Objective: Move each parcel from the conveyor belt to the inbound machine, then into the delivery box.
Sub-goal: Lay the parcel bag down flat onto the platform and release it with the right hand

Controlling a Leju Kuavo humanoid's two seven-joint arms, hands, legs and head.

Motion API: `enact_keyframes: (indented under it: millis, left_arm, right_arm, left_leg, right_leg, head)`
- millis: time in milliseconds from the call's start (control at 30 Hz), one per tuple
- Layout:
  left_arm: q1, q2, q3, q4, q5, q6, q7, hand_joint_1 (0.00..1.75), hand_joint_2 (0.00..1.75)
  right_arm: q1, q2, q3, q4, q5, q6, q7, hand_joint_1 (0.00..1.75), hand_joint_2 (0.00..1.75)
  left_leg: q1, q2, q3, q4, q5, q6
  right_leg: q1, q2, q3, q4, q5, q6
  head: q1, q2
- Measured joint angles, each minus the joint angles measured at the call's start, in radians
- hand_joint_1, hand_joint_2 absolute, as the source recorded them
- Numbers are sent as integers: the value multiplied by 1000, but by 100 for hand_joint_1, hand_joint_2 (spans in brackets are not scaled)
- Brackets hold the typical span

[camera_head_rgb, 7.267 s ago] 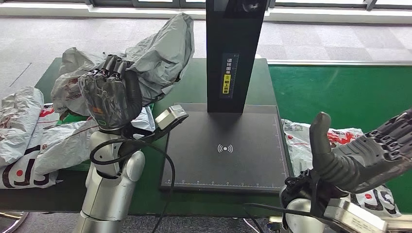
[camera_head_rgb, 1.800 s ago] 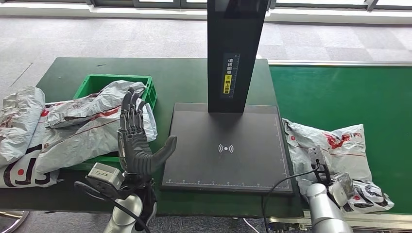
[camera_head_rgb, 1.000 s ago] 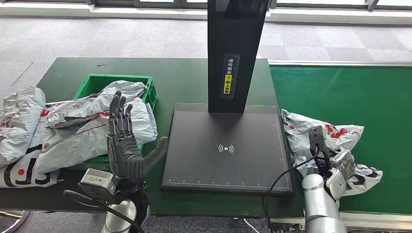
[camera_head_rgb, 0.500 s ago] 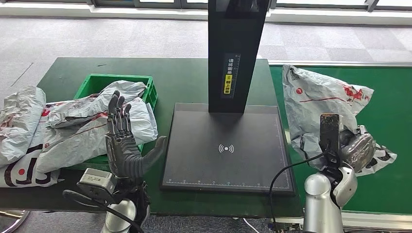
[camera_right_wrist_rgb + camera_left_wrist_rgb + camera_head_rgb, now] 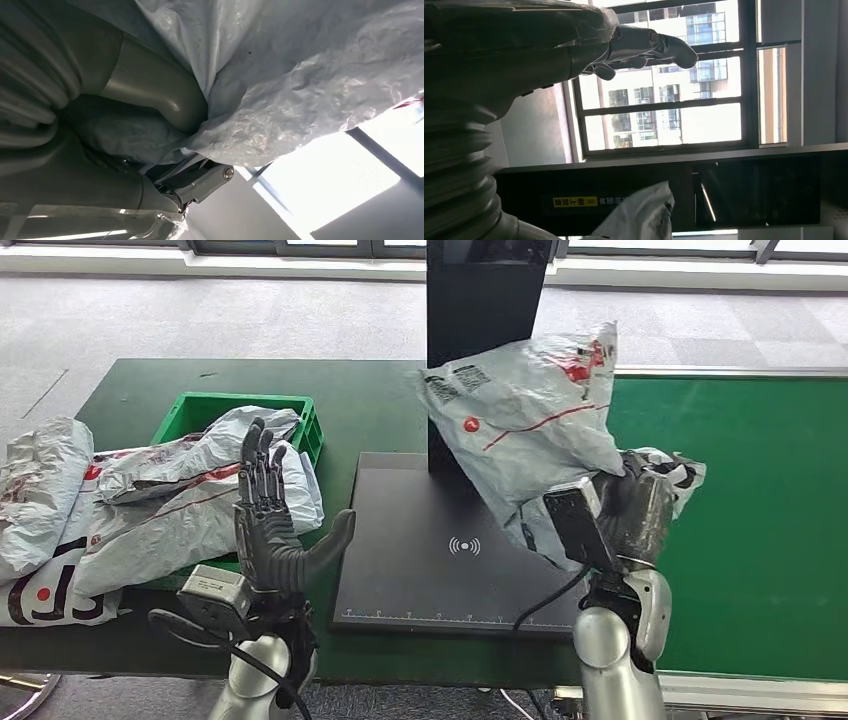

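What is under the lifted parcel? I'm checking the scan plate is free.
Under the parcel held by the right robot hand lies the black scan plate, bare around its scan symbol. Its right part is covered by the parcel, so unseen.

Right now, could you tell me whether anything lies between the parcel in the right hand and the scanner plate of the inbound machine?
Nothing visible does. The right hand holds the parcel raised over the plate's right part, and the black plate below is bare. The machine's upright column stands behind the parcel, not beneath it.

The right hand (image 5: 640, 510) has lifted the grey parcel (image 5: 525, 425) off the conveyor belt (image 5: 740, 470) over the inbound machine (image 5: 420, 560).
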State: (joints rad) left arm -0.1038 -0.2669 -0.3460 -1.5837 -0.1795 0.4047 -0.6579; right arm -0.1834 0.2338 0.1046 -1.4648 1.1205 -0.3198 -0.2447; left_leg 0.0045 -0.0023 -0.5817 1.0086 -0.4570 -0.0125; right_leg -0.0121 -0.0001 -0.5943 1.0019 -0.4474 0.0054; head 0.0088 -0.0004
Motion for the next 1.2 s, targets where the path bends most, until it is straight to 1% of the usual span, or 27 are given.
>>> enact_keyframes:
  millis: [100,267,467,700,800,900,1000,1100,1200]
  left_arm:
    - [-13,0,0,23,17,1,-11,0,175]
    - [-27,0,0,46,33,16,-19,0,175]
    - [-38,0,0,64,36,22,-23,0,175]
    - [-40,0,0,78,47,30,-26,0,175]
    - [-45,0,0,87,52,37,-31,0,175]
    - [-54,0,-1,97,59,50,-37,0,175]
    - [-67,0,-3,110,73,67,-42,0,175]
    - [-79,0,-6,122,82,75,-43,0,175]
    - [-85,1,-8,132,84,77,-44,0,175]
  right_arm:
    - [4,2,81,5,2,17,10,175,175]
    - [4,2,142,22,1,17,17,175,175]
    - [4,1,166,43,1,17,17,175,175]
    - [4,1,171,62,0,17,14,175,175]
    - [3,-1,180,79,-16,31,8,175,175]
    - [-6,-3,195,129,-71,84,2,175,175]
    - [-31,-4,211,227,-119,125,-4,175,175]
    - [-49,-4,227,320,-137,132,-13,175,175]
    - [-59,-4,232,378,-142,132,-18,175,175]
  left_leg:
    - [0,-1,0,0,0,0]
    - [0,0,0,0,0,0]
    - [0,-1,-1,0,0,0]
    - [0,-1,-1,0,0,0]
    - [0,-1,-1,0,0,0]
    - [0,-1,-1,0,0,0]
    - [0,-1,-1,0,0,0]
    - [0,-1,-1,0,0,0]
    - [0,-1,-1,0,0,1]
  right_leg:
    - [0,-1,0,0,0,0]
    - [0,0,0,0,0,0]
    - [-1,0,0,0,0,0]
    - [0,0,-1,0,0,0]
    - [0,0,-1,0,0,0]
    - [0,0,-1,0,0,0]
    - [0,0,-1,0,0,0]
    - [0,-1,0,0,0,0]
    - [0,-1,0,0,0,0]
  head:
    - [0,0]
    - [0,0]
    - [0,0]
    - [0,0]
    - [0,0]
    - [0,0]
    - [0,0]
    - [0,0]
    - [0,0]
